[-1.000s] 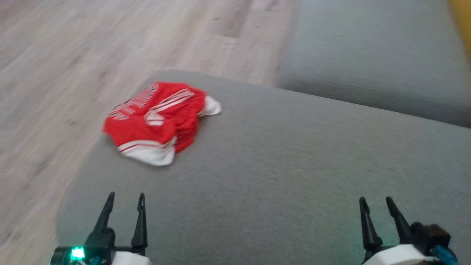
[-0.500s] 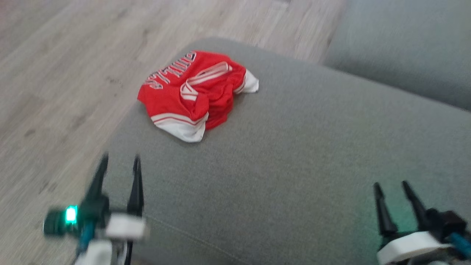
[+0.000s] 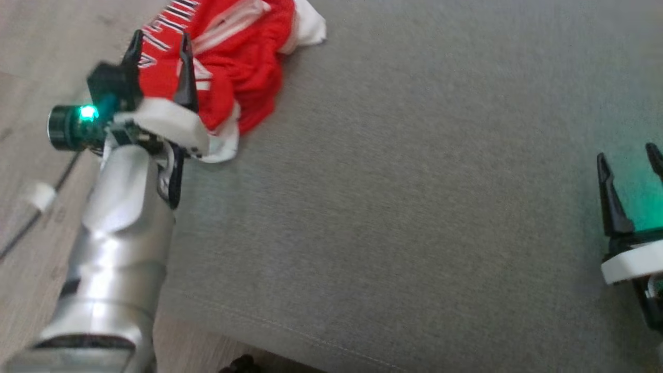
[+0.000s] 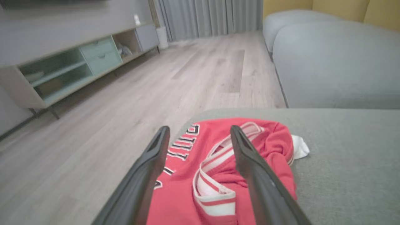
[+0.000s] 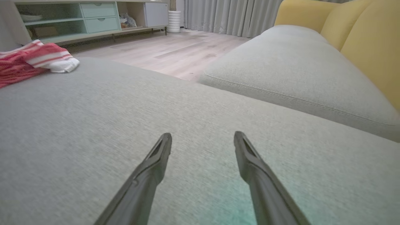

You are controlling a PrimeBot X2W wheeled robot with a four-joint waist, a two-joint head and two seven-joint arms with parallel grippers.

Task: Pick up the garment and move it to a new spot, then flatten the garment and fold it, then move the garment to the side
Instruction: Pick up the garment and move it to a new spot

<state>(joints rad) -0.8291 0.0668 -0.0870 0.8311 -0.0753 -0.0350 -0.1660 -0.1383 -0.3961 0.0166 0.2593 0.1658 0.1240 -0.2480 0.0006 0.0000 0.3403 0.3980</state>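
While the left claw (image 3: 160, 35) hovers with its two dark fingers spread wide, the red-and-white garment (image 3: 243, 57) lies bunched up right beneath it, at the corner of the grey sofa cushion (image 3: 414, 181), close to the edge by the wooden floor (image 3: 31, 52). Its fingers frame the lettering and a striped white band, nothing pinched. Over on the right, the right claw (image 3: 625, 151) sits spread too, above bare cushion, well apart from the garment.
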